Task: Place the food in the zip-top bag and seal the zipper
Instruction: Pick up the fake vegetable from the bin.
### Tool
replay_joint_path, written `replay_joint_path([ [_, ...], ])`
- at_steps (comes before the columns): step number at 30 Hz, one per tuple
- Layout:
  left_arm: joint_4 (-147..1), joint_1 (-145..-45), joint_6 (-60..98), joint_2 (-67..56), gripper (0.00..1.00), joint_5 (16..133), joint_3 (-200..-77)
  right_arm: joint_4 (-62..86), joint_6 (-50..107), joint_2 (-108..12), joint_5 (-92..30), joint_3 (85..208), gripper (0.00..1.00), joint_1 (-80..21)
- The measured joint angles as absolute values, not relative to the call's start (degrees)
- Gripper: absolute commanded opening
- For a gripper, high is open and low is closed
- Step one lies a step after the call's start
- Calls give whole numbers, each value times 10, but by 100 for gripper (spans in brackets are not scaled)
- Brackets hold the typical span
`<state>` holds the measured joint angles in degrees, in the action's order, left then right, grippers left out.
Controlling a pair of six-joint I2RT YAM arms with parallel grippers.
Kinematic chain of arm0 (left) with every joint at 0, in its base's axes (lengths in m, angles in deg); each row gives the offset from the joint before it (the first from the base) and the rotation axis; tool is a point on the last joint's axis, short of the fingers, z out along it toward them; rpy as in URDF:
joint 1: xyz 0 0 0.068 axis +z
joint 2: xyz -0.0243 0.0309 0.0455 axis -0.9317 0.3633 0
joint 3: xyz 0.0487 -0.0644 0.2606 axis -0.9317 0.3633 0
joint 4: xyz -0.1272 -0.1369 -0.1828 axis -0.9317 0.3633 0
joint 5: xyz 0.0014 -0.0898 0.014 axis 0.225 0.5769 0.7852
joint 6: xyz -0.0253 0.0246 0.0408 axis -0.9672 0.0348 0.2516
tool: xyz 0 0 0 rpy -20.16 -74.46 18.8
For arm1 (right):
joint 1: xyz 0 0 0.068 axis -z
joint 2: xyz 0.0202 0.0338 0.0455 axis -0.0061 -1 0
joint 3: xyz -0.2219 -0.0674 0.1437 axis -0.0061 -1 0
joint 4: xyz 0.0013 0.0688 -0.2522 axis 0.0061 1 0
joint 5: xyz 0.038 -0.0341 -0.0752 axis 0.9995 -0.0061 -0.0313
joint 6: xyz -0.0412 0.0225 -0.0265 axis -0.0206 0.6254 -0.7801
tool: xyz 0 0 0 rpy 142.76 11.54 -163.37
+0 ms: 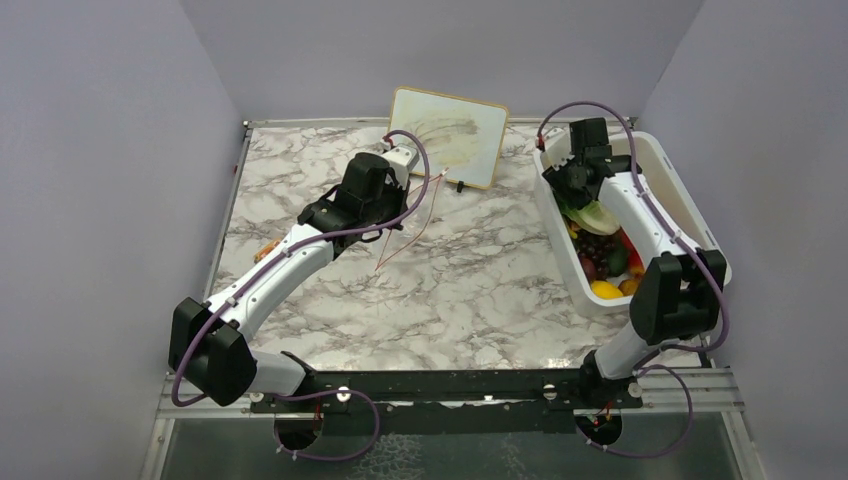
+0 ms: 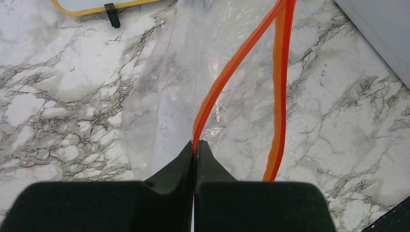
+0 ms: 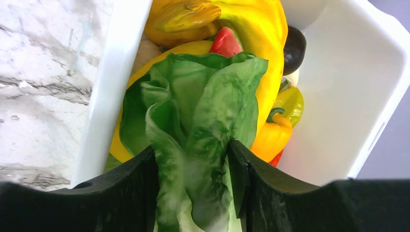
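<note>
- Two pincers at work, one on each side of the marble table (image 1: 450, 300).
- Mid-table, left gripper (image 2: 196, 145) pinched tight on the zipper (image 2: 227, 72), gripping one red-orange strip at its very tips.
- Second strip loose just to the right of the tips, so mouth gaping.
- Clear zip-top bag (image 2: 159, 96) spread flat on the marble beyond the fingertips, reaching toward the yellow-rimmed board (image 2: 87, 7) at the far edge.
- Over on the far right, right gripper (image 3: 191, 154) down inside the white tub (image 3: 111, 87), jaws half-narrowed and clamped on the lettuce (image 3: 203, 96) from both sides.
- Green leaves poking out past the fingertips, lying over the banana (image 3: 263, 48).
- Red piece (image 3: 225, 42), dark rounded piece and orange pepper (image 3: 270, 137) close around it.
- Tub and bag well apart.
</note>
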<state>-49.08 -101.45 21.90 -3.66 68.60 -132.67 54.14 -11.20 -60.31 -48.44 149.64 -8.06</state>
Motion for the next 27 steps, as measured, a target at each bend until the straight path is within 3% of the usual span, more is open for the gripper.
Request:
replay_joint_path([
  [5, -490, -1014, 207, -37, 0, 686, -1328, 538, -82, -571, -482, 1498, 43, -83],
  [14, -476, -1015, 171, -37, 0, 696, -1373, 429, -25, -405, -423, 1469, 39, -101],
  [27, -455, -1014, 109, -24, 0, 761, -1396, 114, 152, -226, -123, 1257, 38, -112],
])
